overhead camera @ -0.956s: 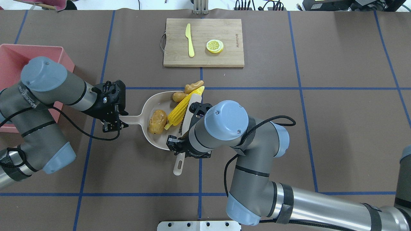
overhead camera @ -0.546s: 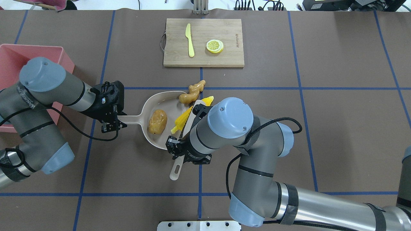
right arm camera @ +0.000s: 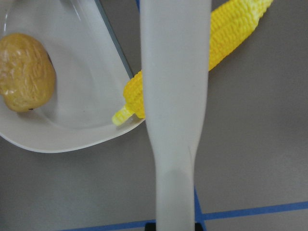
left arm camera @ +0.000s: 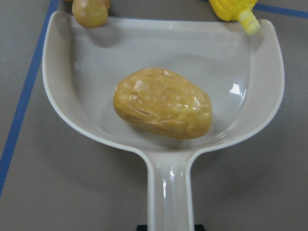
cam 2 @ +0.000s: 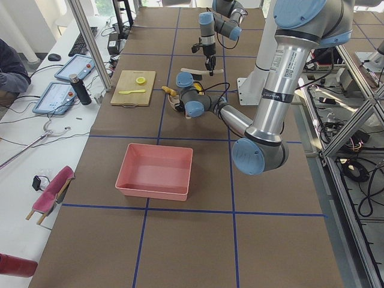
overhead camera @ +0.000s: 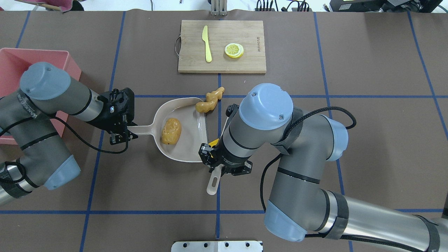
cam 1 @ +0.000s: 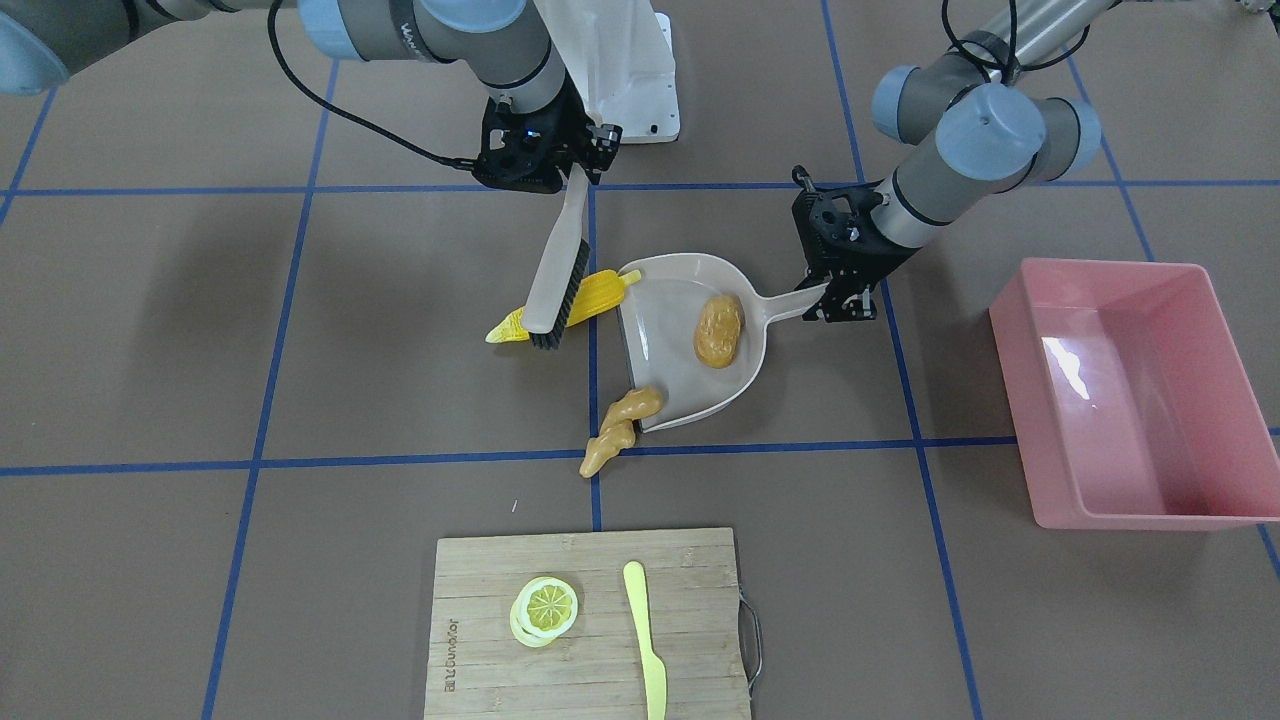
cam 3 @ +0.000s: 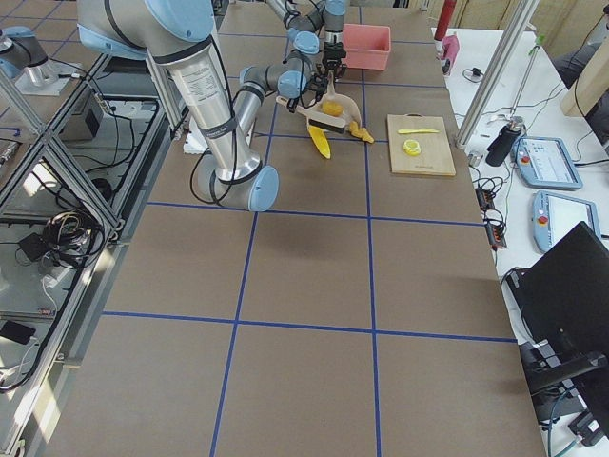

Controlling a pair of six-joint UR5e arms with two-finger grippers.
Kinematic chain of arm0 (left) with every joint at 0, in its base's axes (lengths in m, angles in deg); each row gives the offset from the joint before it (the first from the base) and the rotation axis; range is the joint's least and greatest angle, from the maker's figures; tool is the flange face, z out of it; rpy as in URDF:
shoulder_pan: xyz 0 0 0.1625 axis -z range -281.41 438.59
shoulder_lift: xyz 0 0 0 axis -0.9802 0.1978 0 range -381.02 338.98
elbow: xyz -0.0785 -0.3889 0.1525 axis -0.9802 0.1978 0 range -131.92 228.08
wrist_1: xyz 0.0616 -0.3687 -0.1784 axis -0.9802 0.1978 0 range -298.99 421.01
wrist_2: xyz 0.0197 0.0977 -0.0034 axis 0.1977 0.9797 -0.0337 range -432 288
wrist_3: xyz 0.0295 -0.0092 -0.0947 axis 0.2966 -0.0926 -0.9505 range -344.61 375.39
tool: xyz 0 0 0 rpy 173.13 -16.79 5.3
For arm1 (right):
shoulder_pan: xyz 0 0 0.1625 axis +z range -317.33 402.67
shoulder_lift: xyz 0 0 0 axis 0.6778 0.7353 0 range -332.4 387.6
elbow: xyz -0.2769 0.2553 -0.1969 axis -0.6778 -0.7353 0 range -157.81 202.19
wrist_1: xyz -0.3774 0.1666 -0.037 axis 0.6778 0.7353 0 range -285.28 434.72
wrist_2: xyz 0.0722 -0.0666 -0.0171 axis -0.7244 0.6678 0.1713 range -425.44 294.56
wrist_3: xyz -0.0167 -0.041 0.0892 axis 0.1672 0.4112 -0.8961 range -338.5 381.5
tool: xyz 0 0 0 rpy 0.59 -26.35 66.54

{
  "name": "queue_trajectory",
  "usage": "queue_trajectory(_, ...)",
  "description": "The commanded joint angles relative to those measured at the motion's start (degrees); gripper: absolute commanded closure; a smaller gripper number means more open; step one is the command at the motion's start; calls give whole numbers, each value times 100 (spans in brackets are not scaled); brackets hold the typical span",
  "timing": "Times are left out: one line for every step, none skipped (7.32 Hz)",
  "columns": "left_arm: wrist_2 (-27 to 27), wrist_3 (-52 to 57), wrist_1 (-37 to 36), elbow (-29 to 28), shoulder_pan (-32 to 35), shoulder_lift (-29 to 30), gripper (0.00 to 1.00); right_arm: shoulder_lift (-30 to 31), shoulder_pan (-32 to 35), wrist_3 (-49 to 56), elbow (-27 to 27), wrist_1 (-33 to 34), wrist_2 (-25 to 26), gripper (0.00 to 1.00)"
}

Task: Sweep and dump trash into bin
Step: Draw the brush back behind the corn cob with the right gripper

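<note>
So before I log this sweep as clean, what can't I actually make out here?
Overhead: the right arm hides nearly all the corn cob and the head of the brush.
Overhead: the bin is cut by the left edge and partly under the left arm.
Right wrist: the brush handle covers the cob's middle.
Side views: the trash is too small to place.

Potato (cam 1: 719, 330) lies in the dustpan (cam 1: 660, 335); ginger (cam 1: 620, 428) touches its mouth's corner; corn (cam 1: 600, 292) lies just outside the mouth, under the brush (cam 1: 558, 270); bin (cam 1: 1150, 420) stands well beyond the handle.
</note>
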Motion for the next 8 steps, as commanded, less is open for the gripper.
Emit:
queue_trajectory(0, 0, 0, 9, 5, 4, 100, 46, 23, 1561, 290, 1302, 148, 100)
queue_trajectory(0, 0, 0, 9, 5, 4, 100, 46, 14, 2247, 299, 1786, 436, 100)
queue_trajectory(0, 0, 0, 9, 5, -5, 100, 98, 40, 2741, 299, 2156, 552, 100)
queue_trajectory(0, 9, 0, 9, 5, -5, 100, 247, 84, 2955, 369, 2343, 553, 100)
queue_trajectory(0, 9, 9, 9, 5, -5, 100, 509, 76, 2974, 578, 2353, 571, 100)
queue_trajectory(0, 9, 26, 9, 5, -5, 100, 721, 67, 2983, 694, 2353, 580, 100)
queue_trajectory(0, 9, 26, 9, 5, 4, 100, 740, 67, 2983, 686, 2353, 580, 100)
queue_trajectory(0, 9, 26, 9, 5, 4, 100, 740, -55, 2983, 634, 2345, 588, 100)
